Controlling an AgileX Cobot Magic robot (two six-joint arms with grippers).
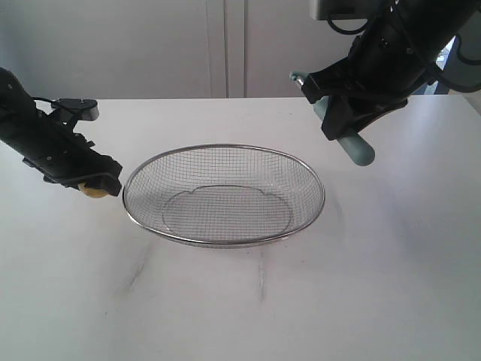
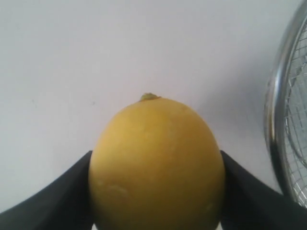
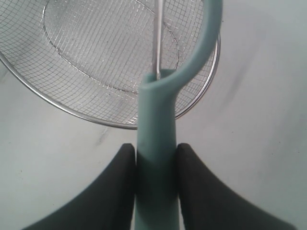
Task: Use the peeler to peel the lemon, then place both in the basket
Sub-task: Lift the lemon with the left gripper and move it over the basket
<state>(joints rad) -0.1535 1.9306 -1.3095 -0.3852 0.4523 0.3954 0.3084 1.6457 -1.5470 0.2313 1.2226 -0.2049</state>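
Observation:
The yellow lemon (image 2: pixel 156 165) fills the left wrist view, pinched between my left gripper's (image 2: pixel 156 191) two dark fingers; no red sticker shows. From outside, the lemon (image 1: pixel 94 191) peeks out under the left gripper (image 1: pixel 98 184), just left of the basket (image 1: pixel 224 241). My right gripper (image 3: pixel 155 158) is shut on the teal handle of the peeler (image 3: pixel 156 143), whose curved head and metal blade point over the basket rim (image 3: pixel 96 120). In the exterior view the right gripper (image 1: pixel 342 124) holds the peeler (image 1: pixel 357 149) in the air beyond the basket's right side.
The wire basket lies with nothing in it in the middle of a white table (image 1: pixel 376 286). Faint grey scuffs mark the tabletop in front of it. A pale wall or cabinet stands behind the table.

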